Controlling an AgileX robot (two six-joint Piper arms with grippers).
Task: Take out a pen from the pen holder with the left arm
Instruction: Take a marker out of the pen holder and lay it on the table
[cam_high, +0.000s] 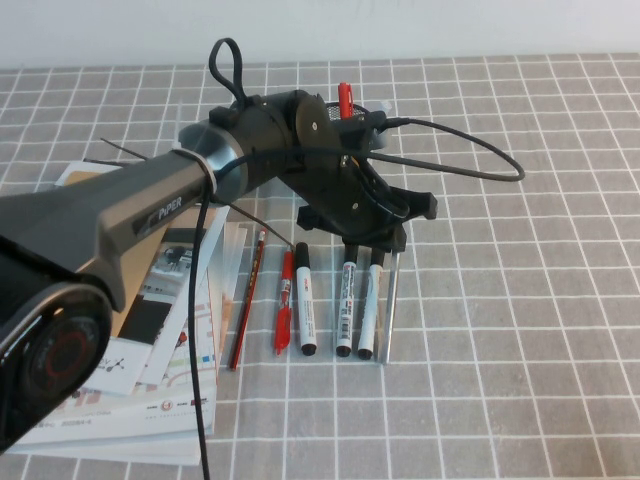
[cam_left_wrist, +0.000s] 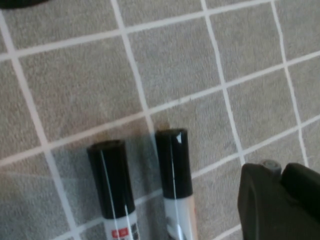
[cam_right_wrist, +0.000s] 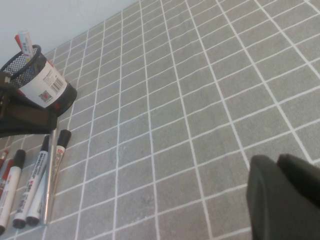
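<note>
The black mesh pen holder stands at the back, mostly hidden behind my left arm, with a red pen sticking up from it. It also shows in the right wrist view, pen holder. My left gripper is low over the table in front of the holder, shut on the top end of a silver pen that runs toward the front. In the left wrist view the silver pen's grey end peeks out between the left gripper's dark fingers. My right gripper hovers over bare tiles, fingers together.
Laid in a row on the grey tiled cloth are a red pencil, a red pen and three black-capped white markers. Booklets and papers lie at the front left. A black cable loops behind the arm.
</note>
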